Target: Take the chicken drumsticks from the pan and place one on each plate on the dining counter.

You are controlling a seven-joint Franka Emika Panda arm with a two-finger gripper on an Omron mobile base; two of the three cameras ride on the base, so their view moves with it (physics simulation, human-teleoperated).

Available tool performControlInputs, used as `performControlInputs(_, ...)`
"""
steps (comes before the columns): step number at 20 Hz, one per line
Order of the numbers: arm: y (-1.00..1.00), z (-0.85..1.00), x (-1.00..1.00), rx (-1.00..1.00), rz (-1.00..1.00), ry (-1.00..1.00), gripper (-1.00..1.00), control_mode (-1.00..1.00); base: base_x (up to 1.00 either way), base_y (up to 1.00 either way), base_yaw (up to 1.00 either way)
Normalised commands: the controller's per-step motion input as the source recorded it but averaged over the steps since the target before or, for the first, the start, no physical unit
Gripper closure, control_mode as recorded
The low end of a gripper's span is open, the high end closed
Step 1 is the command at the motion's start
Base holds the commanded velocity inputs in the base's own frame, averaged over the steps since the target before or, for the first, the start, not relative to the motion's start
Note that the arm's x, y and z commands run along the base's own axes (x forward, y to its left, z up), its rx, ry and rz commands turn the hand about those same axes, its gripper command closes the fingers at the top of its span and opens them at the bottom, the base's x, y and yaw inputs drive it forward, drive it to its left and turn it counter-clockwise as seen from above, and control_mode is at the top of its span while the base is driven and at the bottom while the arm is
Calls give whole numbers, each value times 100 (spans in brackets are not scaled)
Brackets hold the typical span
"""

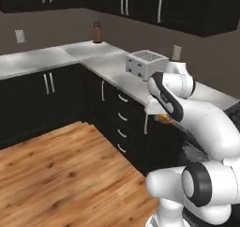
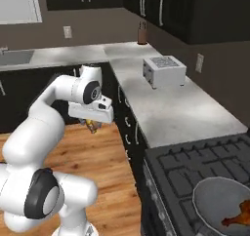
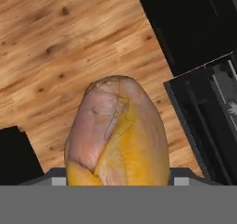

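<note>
Wooden flooring (image 3: 55,42) lies beneath the gripper (image 2: 93,125), whose jaws are pinched on the orange-golden drumstick (image 3: 115,135), carried clear of the pan (image 2: 222,203), where the reddish-brown drumstick (image 2: 239,218) is left.

Kitchen: stove (image 2: 205,167), toaster (image 2: 164,71), dark cabinets (image 1: 42,87).

You are looking at a smooth, glossy white arm (image 2: 44,127) built of fat rounded links, each shaped like a swollen tube with no visible screws, cables or markings. Its joints show as dark charcoal bands and round black-rimmed discs with pale grey centres, clearest on the shoulder in both base views. At the wrist the casing turns boxy and white, ending in a flat-sided block that carries the end effector (image 2: 92,126).
</note>
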Motion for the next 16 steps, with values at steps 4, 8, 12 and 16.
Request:
performControlInputs(4, 0, 0, 0, 0, 0, 0, 100, 100, -2, 11, 100)
performControlInputs(8, 0, 0, 0, 0, 0, 0, 100, 100, 0, 13, 100)
performControlInputs(12, 0, 0, 0, 0, 0, 0, 100, 100, 2, 15, 100)
performControlInputs(16, 0, 0, 0, 0, 0, 0, 100, 100, 57, 3, 78)
